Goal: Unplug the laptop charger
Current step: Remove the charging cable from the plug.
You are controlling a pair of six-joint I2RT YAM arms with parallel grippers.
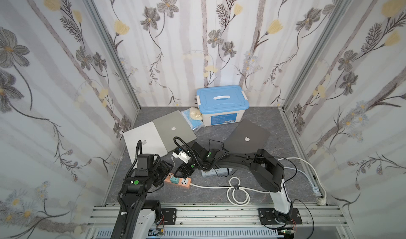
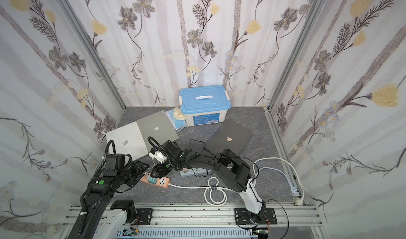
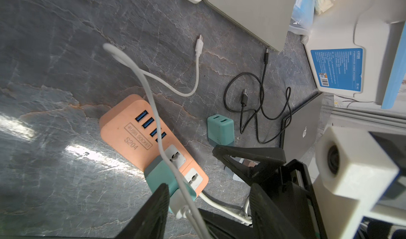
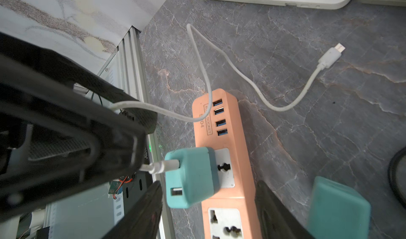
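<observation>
Aluminium rail [image 1: 219, 213] is running along the 6 o'clock edge in both top views. Just beyond it, at about 7 o'clock on the table [image 1: 167, 196], the teal charger [image 4: 191, 176] is sitting plugged into the orange power strip [image 4: 222, 125], with a white cable [image 4: 239, 73] trailing from its port. Left gripper [image 3: 209, 186] is standing with jaws wide, the charger's cabled end lying between them close by one finger. Right gripper [image 4: 208, 185] is straddling the strip, jaws likewise wide and gripping nothing. At 12 o'clock the storage box [image 1: 224, 117] is sitting with its blue lid [image 1: 219, 98] shut, so its contents cannot be told. At the box's 9 o'clock a clear bag [image 1: 193, 122] is lying against it, holding blue pieces and a cream wad
</observation>
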